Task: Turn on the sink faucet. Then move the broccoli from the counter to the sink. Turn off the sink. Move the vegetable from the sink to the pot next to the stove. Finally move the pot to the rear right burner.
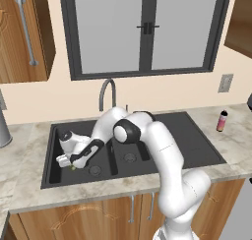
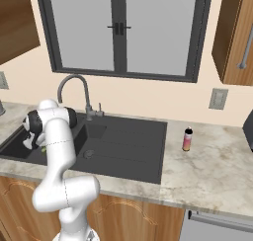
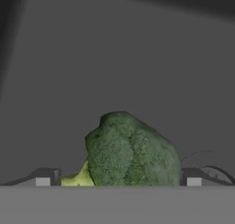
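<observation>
1. Beige wall with a dark-framed window backs one marbled counter, which carries one charcoal sink of two basins, each with a round drain.
2. One gooseneck faucet rises behind the sink; its small lever shows at its base in the right base view.
3. One small red-and-black bottle stands alone on the counter right of the sink, well apart from the basin rim.
4. One broccoli lies on the floor of the left basin, its pale stalk pointing to the left of the hand view.
5. One gripper is reaching down into that left basin, its fingers spread wide on either side of the broccoli without pinching it.
6. Around the broccoli the basin floor is bare dark grey; the right basin holds nothing but its drain.
7. Wooden cabinet doors run below the counter's thick front edge.
</observation>
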